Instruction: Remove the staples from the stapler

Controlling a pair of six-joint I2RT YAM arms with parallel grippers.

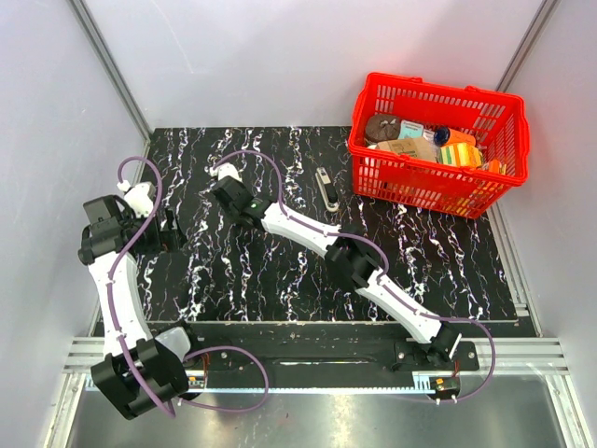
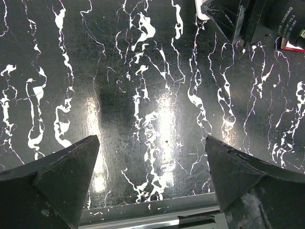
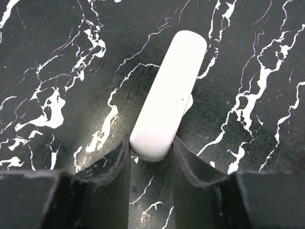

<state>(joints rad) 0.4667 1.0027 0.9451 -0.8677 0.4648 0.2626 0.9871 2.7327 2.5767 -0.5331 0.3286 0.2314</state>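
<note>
The stapler (image 3: 169, 95) is a white, rounded, closed bar lying on the black marbled table (image 3: 57, 57). My right gripper (image 3: 150, 144) is shut on its near end, with both jaws against its sides. In the top view the right gripper (image 1: 227, 184) is at the table's far left-centre, with the stapler (image 1: 227, 172) just showing white at its tip. My left gripper (image 2: 151, 140) is open and empty above bare table near the table's edge. In the top view the left gripper (image 1: 171, 231) is at the left. No staples show in any view.
A red basket (image 1: 438, 187) with several items stands at the far right. A slim grey-and-silver object (image 1: 325, 189) lies on the table left of the basket; I cannot tell what it is. The right gripper's body (image 2: 238, 19) shows at the top right of the left wrist view.
</note>
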